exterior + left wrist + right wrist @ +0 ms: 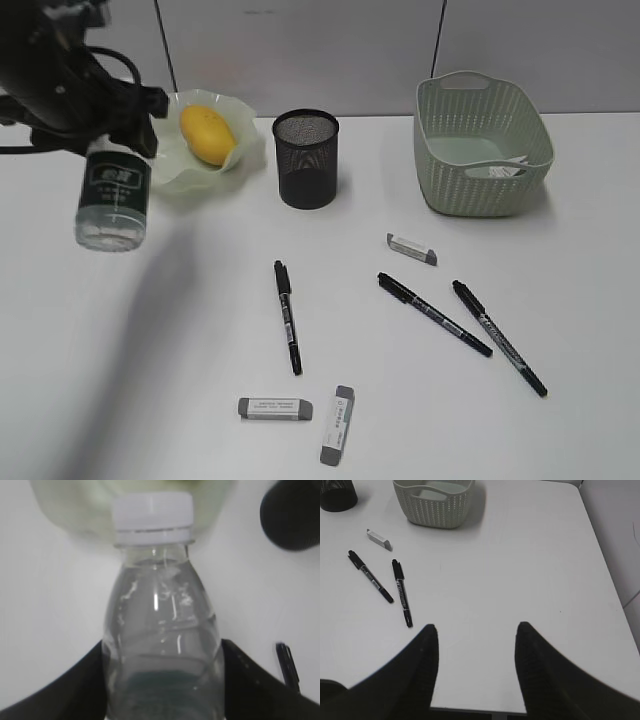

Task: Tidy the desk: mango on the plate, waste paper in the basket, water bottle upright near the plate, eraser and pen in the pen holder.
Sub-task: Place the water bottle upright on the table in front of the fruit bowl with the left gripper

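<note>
Two erasers lie nearest on the white worktop (560, 200), well in front of the pen holder (306, 158): one flat eraser (275, 408) and, just right of it, a second eraser (338, 424) set at an angle. Farther in, one pen (288, 316) lies lengthwise in front of the holder, and two more pens (433, 313) (498, 336) lie slanted to the holder's front right. A third eraser (411, 249) rests between those pens and the holder, to its right.

Left of the holder, the left gripper (162, 680) is clamped around the body of the water bottle (112, 200), carrying it above the worktop, just in front of the plate (180, 170); the wrist view shows its white cap (153, 517) pointing toward the plate. The mango (207, 134) lies on the plate, left of the holder. The basket (480, 142) sits well to the holder's right, with the waste paper (503, 169) inside it.

The right gripper (476, 645) hangs over bare worktop, fingers spread apart and grasping nothing, well in front of the basket.
</note>
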Robot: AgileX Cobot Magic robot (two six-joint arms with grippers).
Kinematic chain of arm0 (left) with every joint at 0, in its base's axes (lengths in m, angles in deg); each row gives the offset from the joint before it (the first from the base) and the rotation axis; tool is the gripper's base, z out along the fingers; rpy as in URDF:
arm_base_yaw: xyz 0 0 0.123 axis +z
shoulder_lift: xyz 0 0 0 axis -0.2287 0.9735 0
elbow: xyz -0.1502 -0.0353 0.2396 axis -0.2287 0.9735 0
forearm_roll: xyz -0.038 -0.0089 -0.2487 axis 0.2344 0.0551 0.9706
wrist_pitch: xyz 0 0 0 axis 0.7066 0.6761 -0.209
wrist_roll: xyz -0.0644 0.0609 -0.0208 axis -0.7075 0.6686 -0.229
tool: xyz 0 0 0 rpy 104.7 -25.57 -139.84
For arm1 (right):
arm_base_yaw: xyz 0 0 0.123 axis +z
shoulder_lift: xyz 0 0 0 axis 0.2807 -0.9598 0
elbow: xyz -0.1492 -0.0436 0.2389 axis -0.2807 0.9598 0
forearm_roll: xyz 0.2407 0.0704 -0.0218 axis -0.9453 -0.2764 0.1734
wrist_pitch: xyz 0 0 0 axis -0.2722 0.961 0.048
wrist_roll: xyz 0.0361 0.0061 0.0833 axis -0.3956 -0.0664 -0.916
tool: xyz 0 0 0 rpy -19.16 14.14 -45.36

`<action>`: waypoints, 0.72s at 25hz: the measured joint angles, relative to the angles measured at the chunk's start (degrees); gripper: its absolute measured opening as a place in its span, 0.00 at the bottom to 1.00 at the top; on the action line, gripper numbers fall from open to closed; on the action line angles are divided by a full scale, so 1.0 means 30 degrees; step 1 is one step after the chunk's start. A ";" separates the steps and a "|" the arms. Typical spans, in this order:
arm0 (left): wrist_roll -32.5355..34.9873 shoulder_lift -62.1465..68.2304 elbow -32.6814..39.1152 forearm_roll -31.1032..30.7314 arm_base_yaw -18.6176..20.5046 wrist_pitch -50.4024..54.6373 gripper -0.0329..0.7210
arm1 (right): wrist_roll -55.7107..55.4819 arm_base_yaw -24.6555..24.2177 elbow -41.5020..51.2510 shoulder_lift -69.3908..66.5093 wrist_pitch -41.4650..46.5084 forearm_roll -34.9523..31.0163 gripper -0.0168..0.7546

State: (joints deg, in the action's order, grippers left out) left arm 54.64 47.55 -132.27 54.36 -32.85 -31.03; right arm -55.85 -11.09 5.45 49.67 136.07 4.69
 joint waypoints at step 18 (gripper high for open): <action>0.4935 -0.1756 1.5611 -0.0006 0.4294 -3.2405 0.66 | 0.0000 0.0000 0.0000 0.0000 0.0000 0.0000 0.54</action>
State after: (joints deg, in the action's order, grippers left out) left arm 69.45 42.28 -85.44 54.35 -19.96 -128.24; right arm -55.85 -11.09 5.45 49.67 136.07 4.69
